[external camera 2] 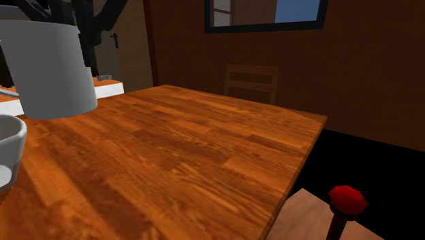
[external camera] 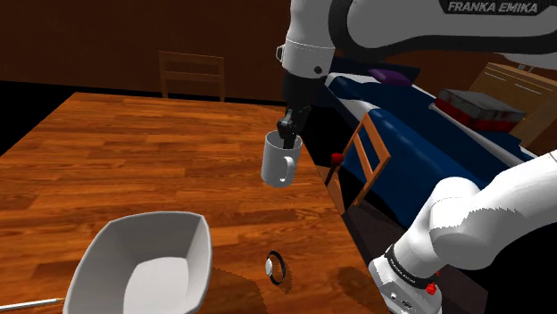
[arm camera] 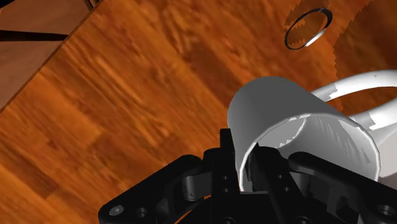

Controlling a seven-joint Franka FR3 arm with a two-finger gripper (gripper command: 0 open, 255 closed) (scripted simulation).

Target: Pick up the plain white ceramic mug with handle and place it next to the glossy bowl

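Hand (external camera: 287,128): fingers clamped on the mug's rim, one inside the wall and one outside.
Mug (external camera: 278,162): plain white cylinder with a looped handle, hanging upright over the counter, apart from the bowl.
Bowl (external camera: 143,268): white, glossy, squarish with rounded corners.
Counter (external camera: 134,161): reddish, grained wood planks.
Ring (external camera: 276,265): small, metallic, between mug and bowl.

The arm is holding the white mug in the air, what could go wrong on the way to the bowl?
1. The gripper pinches the mug only by its rim wall, so it may tilt or slip.
2. A small ring lies on the table between mug and bowl; setting the mug down on it could tip it.
3. The mug hangs near the table's edge; if dropped, it might roll off.
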